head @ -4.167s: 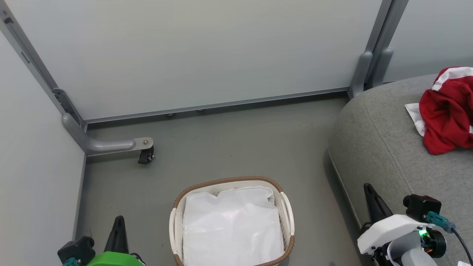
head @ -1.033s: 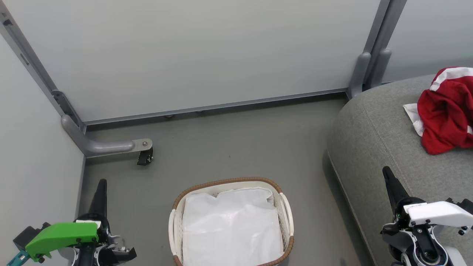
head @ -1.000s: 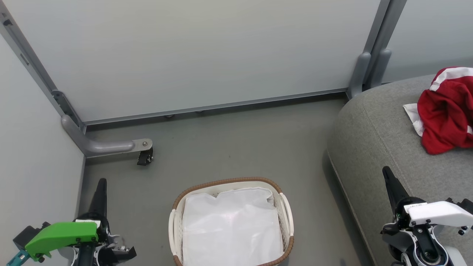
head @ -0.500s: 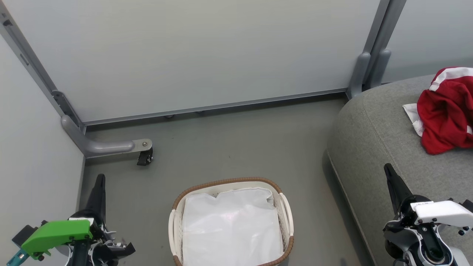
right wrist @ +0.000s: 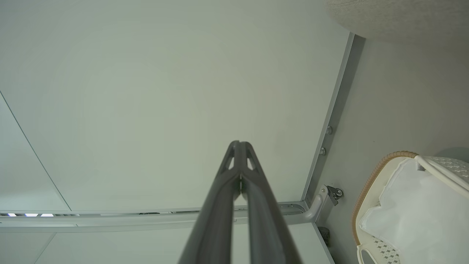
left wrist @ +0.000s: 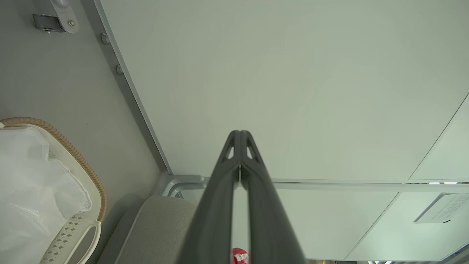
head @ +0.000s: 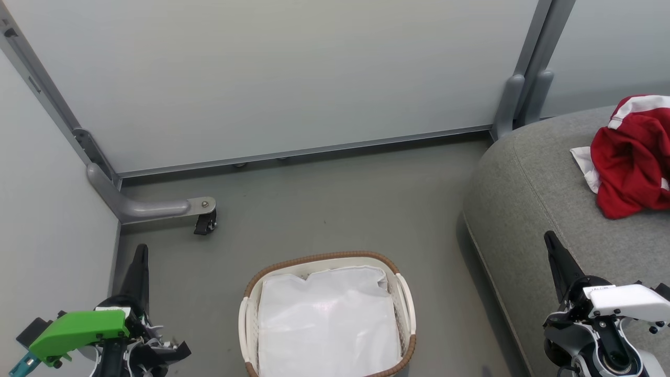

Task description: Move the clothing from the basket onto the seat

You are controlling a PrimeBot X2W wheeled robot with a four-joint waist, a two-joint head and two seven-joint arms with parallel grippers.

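Note:
The red clothing with white stripes lies crumpled on the grey seat at the right; a red scrap of the clothing peeks between the fingers in the left wrist view. The white basket with its brown rim stands on the floor at bottom centre, holding just its white lining. My left gripper is shut and empty, left of the basket. My right gripper is shut and empty over the seat's front edge. Both wrist views show the fingers pressed together: left gripper, right gripper.
Grey partition panels wall the space at the back and left. A curved metal foot with a caster juts onto the floor at the left. Another panel post stands by the seat's back corner. Grey floor lies between basket and panels.
Both grippers have crept slightly upward in the head view over the last second, staying shut. Basket, seat and clothing have not moved.

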